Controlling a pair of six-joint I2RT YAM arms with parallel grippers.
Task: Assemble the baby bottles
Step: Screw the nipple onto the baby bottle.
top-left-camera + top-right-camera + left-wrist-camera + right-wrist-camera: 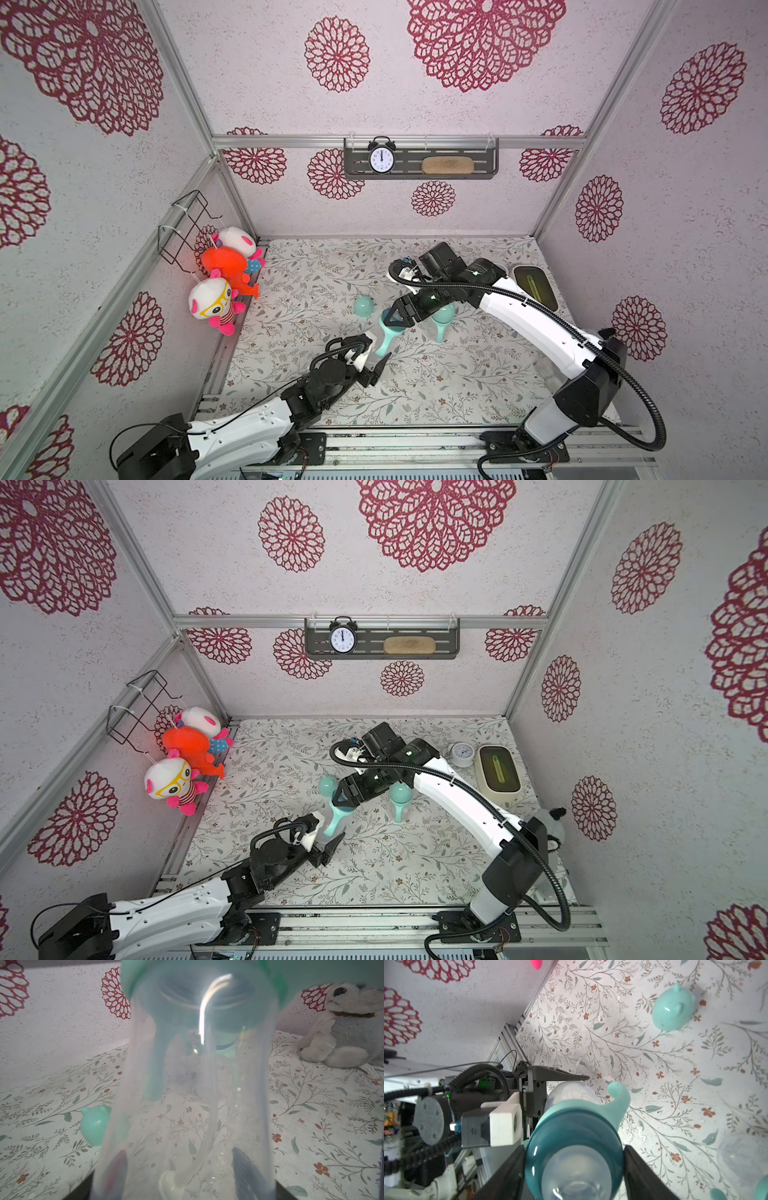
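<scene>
1. The bottle (197,1095) was held upright in the air above the middle of the table (457,374), long axis vertical, collar (571,1124) on top.
2. My left gripper (374,354) clamped its clear body low down.
3. My right gripper (573,1159) sat directly above, jaws pressed on the collar's sides. Twisting came next, I reckoned.

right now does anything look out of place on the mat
A cap lies loose on the mat, off the held bottle, whose nipple is bare. Nothing looks spilled or broken.
</scene>
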